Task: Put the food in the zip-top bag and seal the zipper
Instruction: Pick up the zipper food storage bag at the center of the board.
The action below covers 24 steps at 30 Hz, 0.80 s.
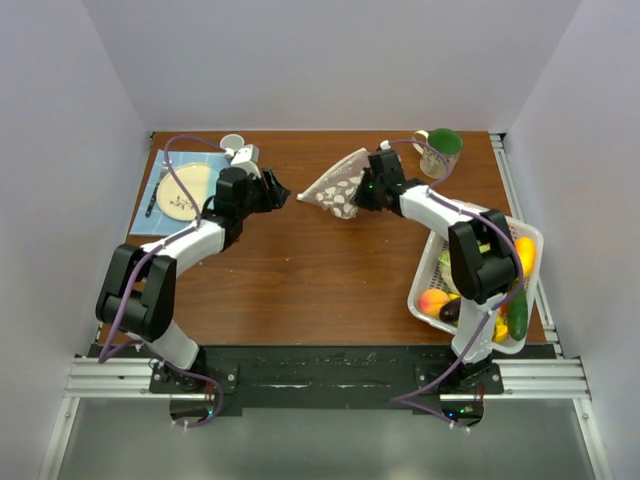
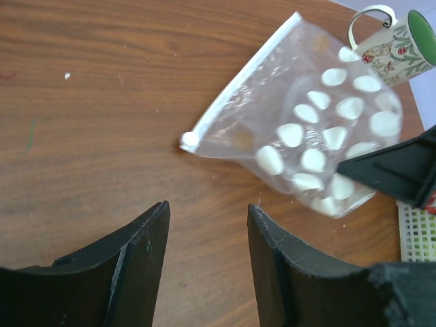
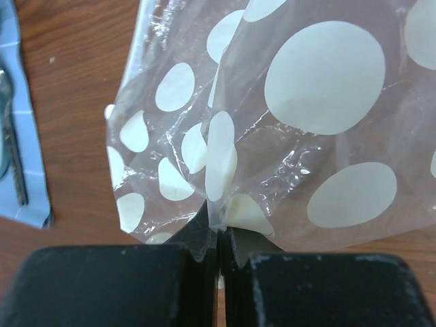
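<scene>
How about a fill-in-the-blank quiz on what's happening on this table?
The right gripper is shut on the zip-top bag; the left gripper is ____.
The food lies in the white basket, none yet in the ____.
The mug at the far edge is ____ inside.
Missing: open; bag; green.

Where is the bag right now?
In the top view the bag is far-centre, pinched by the right gripper, left of the mug, with the open left gripper facing it.
</scene>
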Each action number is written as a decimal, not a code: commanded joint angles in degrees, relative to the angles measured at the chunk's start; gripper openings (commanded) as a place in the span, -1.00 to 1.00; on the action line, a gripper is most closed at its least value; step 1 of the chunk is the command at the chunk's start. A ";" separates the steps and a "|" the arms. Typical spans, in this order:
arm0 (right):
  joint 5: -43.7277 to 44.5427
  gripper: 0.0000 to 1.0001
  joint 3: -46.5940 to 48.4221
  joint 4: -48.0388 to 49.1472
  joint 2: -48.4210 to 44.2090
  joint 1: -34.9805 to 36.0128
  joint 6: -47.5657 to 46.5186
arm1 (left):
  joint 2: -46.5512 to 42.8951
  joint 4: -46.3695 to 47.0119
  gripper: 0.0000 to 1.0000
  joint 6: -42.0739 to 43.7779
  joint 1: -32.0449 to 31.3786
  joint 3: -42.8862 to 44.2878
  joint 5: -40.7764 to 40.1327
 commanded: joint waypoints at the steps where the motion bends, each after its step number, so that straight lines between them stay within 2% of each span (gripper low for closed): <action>1: -16.66 -1.00 -3.89 0.65 -8.84 -4.06 -9.77 | -4.75 1.47 0.06 -6.23 1.34 -3.22 2.54; 4: -21.78 -1.00 -8.37 0.30 -15.23 -4.33 -14.78 | -6.95 1.64 0.00 -9.48 1.52 -4.63 4.57; 9: -27.42 -1.00 -16.01 0.57 -24.22 -4.33 -17.61 | -11.43 3.38 -0.03 -17.02 2.84 -7.35 6.15; 11: -30.66 -1.00 -18.22 1.61 -28.88 -4.24 -17.62 | -12.48 5.85 -0.04 -20.55 5.29 -9.72 11.33; 15: -33.84 -0.99 -25.51 3.90 -38.10 -4.24 -16.91 | -13.01 17.60 -0.11 -30.73 11.70 -14.90 21.26; 18: -37.95 -0.95 -28.50 5.04 -43.30 -4.06 -16.21 | -13.02 22.80 -0.13 -33.48 12.95 -17.11 28.11; 24: -40.26 -0.92 -32.20 6.98 -47.52 -0.29 -15.86 | -16.44 24.24 -0.03 -33.76 12.95 -17.90 31.73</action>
